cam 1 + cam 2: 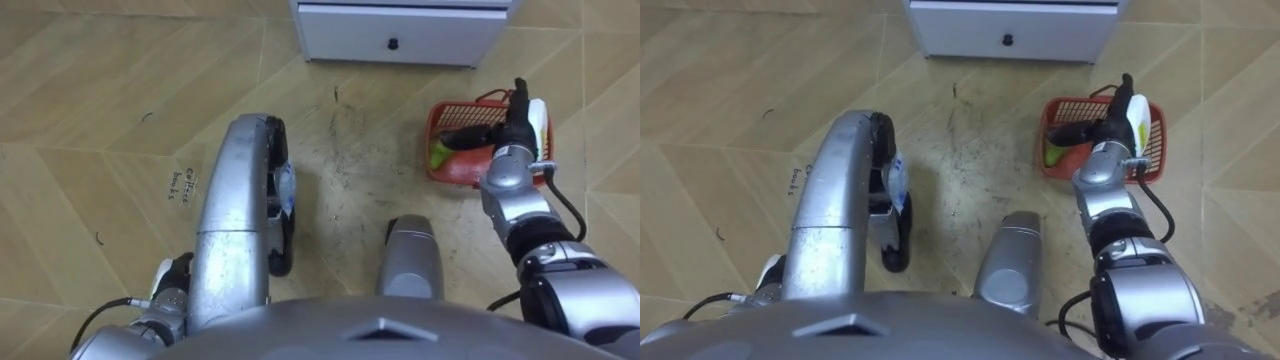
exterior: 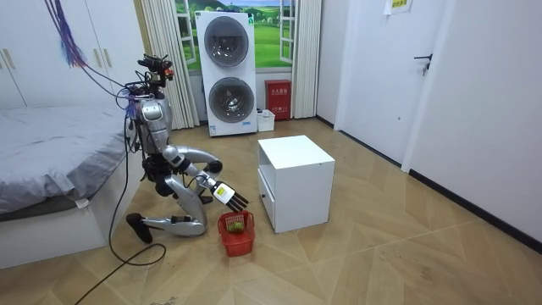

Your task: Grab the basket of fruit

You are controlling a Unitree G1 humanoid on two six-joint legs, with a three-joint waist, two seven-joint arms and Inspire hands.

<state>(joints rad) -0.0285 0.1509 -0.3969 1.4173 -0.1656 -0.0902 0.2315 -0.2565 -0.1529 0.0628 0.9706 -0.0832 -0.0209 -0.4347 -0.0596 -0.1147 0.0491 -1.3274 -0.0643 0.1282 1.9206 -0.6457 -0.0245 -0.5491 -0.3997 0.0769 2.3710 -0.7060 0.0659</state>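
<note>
A red plastic fruit basket (image 1: pixel 455 168) stands on the wooden floor to my front right, with a green fruit (image 1: pixel 438 153) inside it. My right hand (image 1: pixel 512 128) hovers over the basket's top, its dark fingers (image 1: pixel 462 138) stretched straight across the opening and curled round nothing. In the room view I kneel on the floor, right arm reaching down so the right hand (image 2: pixel 227 196) is just above the basket (image 2: pixel 236 237). My left hand (image 1: pixel 168 283) hangs low beside my left thigh.
A white cabinet (image 1: pixel 400 35) with a small dark drawer knob stands just beyond the basket; the cabinet (image 2: pixel 296 182) is on the room view's right of it. A bed (image 2: pixel 51 161) lies behind me. Stacked washing machines (image 2: pixel 230 72) stand by the far wall.
</note>
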